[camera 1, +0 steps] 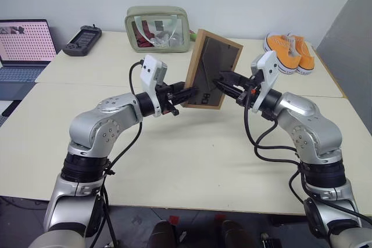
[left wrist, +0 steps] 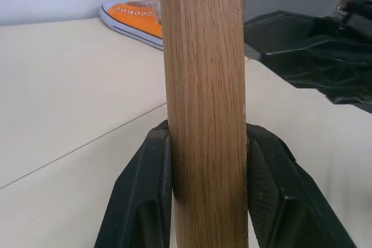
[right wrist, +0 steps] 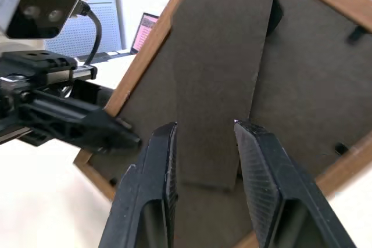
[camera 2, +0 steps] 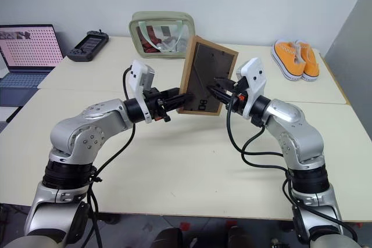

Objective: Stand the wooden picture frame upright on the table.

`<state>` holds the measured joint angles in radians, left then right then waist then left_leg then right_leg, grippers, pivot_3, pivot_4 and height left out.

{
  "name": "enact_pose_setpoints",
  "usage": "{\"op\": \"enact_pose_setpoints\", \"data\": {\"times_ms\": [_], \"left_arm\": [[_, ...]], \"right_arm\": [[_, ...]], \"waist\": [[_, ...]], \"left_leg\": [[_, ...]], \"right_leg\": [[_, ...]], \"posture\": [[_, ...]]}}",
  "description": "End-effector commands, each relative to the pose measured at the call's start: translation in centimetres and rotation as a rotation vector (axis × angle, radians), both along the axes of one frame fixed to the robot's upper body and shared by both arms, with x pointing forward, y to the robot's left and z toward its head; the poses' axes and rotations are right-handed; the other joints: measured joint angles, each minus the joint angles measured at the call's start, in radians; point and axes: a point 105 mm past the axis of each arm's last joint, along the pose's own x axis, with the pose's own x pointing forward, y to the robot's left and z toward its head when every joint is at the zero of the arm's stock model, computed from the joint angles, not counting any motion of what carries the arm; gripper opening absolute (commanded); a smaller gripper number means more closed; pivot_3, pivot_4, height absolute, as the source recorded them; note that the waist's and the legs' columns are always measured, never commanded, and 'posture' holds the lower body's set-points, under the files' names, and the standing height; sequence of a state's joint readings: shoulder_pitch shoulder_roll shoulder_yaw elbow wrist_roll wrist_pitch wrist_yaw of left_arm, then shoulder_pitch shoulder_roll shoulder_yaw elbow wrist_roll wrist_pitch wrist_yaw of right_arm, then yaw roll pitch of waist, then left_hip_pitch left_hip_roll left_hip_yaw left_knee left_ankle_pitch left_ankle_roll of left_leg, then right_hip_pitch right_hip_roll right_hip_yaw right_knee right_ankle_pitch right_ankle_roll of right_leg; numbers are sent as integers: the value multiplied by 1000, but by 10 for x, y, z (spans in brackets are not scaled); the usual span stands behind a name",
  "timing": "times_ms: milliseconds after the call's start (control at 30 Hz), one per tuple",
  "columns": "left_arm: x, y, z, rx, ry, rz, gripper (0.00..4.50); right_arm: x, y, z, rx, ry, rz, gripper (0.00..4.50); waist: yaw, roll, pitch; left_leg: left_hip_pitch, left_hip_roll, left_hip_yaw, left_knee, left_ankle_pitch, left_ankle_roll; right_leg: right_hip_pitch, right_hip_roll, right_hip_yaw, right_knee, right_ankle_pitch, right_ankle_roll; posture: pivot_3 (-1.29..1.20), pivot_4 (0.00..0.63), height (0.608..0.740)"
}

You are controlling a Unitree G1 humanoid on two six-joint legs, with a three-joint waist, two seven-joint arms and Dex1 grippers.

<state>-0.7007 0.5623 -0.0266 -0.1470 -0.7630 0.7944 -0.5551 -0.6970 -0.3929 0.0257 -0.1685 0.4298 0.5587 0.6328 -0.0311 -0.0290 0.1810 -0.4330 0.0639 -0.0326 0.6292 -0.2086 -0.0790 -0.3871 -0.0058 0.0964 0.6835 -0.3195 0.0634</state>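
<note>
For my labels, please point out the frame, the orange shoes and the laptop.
frame (camera 1: 210, 74): left eye view, on its dark back.
orange shoes (camera 1: 290, 50): left eye view, on the uppers.
laptop (camera 1: 26, 42): left eye view, on the screen.

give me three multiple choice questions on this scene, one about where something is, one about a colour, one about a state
1. Where are the shoes?
A. far right part of the table
B. on the laptop
C. inside the clear pouch

2. What colour are the shoes?
A. blue
B. orange
C. black

3. What is the left claw doing?
A. hanging open over the table
B. clamped on the wooden picture frame's edge
C. gripping the game controller

Answers:
1. A: the shoes sit on the table at its far right, apart from the laptop and the clear pouch.
2. B: their uppers are orange with white soles.
3. B: the left claw has a finger on each side of the wooden picture frame, held off the table; the game controller lies untouched.
</note>
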Motion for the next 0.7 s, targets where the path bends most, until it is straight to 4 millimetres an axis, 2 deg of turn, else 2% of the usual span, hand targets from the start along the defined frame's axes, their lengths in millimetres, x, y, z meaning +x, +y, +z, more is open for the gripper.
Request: {"op": "enact_pose_setpoints", "data": {"times_ms": [33,333,533,700], "left_arm": [[-14,-6,23,-30,-93,-50,1304],[-14,-7,24,-37,-90,-49,1304],[-4,-7,17,-34,-72,-27,1304],[2,-8,13,-23,-62,-29,1304]], "right_arm": [[7,-5,13,-8,-63,-6,1612],[17,-7,15,-31,-85,-5,1612],[-1,12,28,15,-105,60,1612],[-13,21,31,43,-102,84,1612]], "waist": [[0,0,0],[0,0,0],[0,0,0],[0,0,0]], "left_leg": [[0,0,0,0,0,0],[0,0,0,0,0,0],[0,0,0,0,0,0],[0,0,0,0,0,0]], "right_leg": [[0,0,0,0,0,0],[0,0,0,0,0,0],[0,0,0,1,0,0],[-1,0,0,3,0,0]], "posture": [[0,150,740],[0,150,740],[0,150,740],[0,150,740]]}}
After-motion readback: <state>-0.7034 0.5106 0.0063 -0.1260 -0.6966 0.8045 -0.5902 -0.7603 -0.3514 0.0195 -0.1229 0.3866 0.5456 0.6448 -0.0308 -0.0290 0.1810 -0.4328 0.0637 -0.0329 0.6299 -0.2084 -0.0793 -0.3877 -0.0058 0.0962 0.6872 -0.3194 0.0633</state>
